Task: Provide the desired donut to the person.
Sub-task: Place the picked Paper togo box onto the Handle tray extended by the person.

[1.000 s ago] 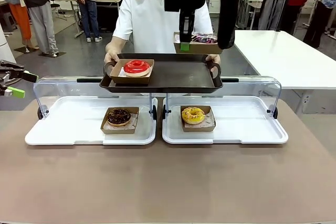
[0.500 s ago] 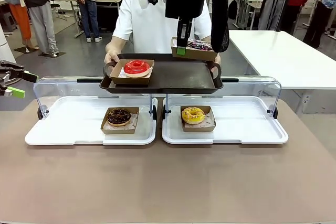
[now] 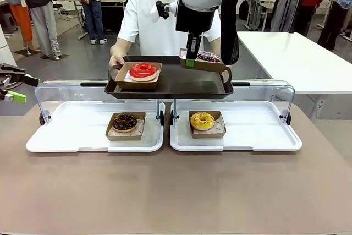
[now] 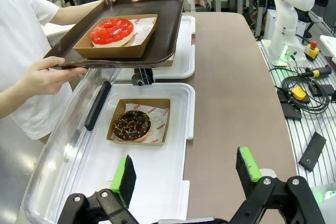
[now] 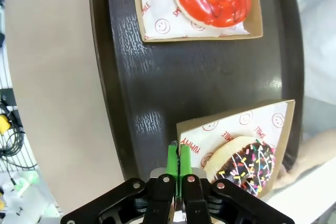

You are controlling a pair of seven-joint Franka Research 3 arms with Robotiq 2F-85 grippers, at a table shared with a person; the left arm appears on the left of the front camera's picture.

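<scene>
While the right gripper (image 3: pixel 190 62) pinches the brown cardboard carton holding the sprinkled chocolate donut (image 5: pixel 245 164) by its rim, that carton hangs tilted just above the person's dark brown tray (image 3: pixel 181 80); left gripper (image 4: pixel 186 179) gapes idle.

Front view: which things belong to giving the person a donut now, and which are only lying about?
In the job:
- cardboard box with sprinkled chocolate donut
- right gripper, shut on its edge
- dark brown serving tray
- person

Lying about:
- red-glazed donut
- dark chocolate donut
- yellow donut
- left gripper, open
</scene>
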